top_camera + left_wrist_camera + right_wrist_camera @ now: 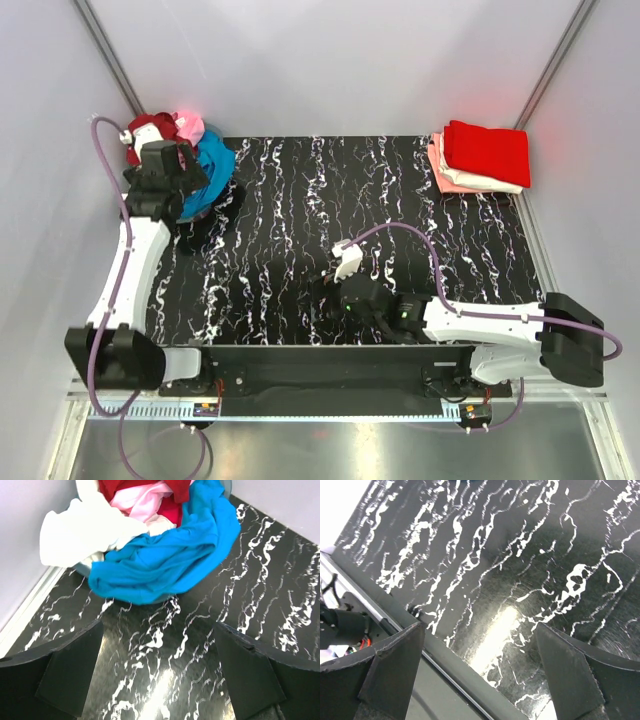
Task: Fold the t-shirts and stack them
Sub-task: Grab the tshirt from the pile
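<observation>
The black table point(290, 220) with white marbling fills most of the top view. The left arm point(130, 270) reaches to the far left corner and the right arm point(490, 325) lies low along the near edge.

A loose heap of t-shirts point(175, 140) sits in that far left corner. The blue t-shirt point(165, 555) is draped over the front of the heap and spills over the rim of the bin under it. A white t-shirt point(80, 530) lies crumpled to its left, with a pink t-shirt point(145, 497) and a red t-shirt point(120, 486) behind.

In the far right corner lies a folded stack point(480, 160), with a red shirt on top of paler ones.

The left gripper point(160, 675) hovers just in front of the blue t-shirt, its fingers wide apart and holding nothing. The right gripper point(480, 675) is also spread wide over bare table at the near edge, well apart from any cloth.
</observation>
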Motion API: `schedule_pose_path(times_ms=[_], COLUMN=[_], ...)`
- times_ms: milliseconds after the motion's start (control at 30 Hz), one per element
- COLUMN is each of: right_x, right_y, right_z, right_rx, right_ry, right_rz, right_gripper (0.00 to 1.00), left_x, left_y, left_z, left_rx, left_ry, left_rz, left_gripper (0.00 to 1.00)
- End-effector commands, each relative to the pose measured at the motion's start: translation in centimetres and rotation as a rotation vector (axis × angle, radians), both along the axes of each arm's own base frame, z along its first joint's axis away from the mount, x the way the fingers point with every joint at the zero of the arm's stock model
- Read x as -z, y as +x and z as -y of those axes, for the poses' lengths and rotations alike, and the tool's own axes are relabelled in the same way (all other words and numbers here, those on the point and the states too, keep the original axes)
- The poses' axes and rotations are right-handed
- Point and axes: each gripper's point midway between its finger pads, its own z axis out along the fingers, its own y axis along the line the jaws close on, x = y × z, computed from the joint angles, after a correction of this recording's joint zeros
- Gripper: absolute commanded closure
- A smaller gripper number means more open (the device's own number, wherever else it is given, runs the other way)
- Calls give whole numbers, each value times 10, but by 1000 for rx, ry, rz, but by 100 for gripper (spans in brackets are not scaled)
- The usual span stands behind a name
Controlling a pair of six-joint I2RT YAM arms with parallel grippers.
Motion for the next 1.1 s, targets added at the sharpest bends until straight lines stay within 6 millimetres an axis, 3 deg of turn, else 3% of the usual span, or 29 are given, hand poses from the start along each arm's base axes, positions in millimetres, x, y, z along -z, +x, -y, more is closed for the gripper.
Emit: schedule_pose_path(times_ms=[0,133,167,200,233,267,300,500,600,667,833,933,1033,1067], right_x=[-13,-6,-5,-6,-3,-4,-3,-3,-3,-1,0,2,3,3], right_y=[8,2,2,3,1,0,0,-1,-1,-1,-1,0,0,0], right_z=[-5,-15,-15,-19,-20,-22,-23,-25,-25,-25,-26,-27,-28,-29], right_rx=[41,-22,-25,-29,-40,-52,-59,-74,-74,-72,-71,-70,-74,-73], right_ry=[-5,-20,-32,-37,-48,-47,-51,-51,-51,-56,-61,-67,-75,-74], right_rz=[9,0,-1,-3,-5,-7,-6,-2,-2,-5,-5,-10,-12,-13], right_gripper=[0,0,0,0,0,0,0,0,0,0,0,0,0,0], left_x=[-23,-11,5,-4,-2,14,6,40,57,63,63,62,64,66], left_y=[44,84,97,107,114,124,133,166,174,174,170,167,165,166], left_z=[7,7,8,10,8,8,7,9,7,-8,-17,-19,-16,-15], left_rx=[92,122,132,147,152,156,158,203,196,162,130,129,149,156], left_ry=[14,21,19,25,38,43,52,79,83,90,96,97,91,90], left_rz=[70,32,-4,14,5,-34,-17,-92,-126,-141,-145,-141,-143,-145], left_gripper=[1,3,6,7,8,9,9,16,21,26,44,49,62,72])
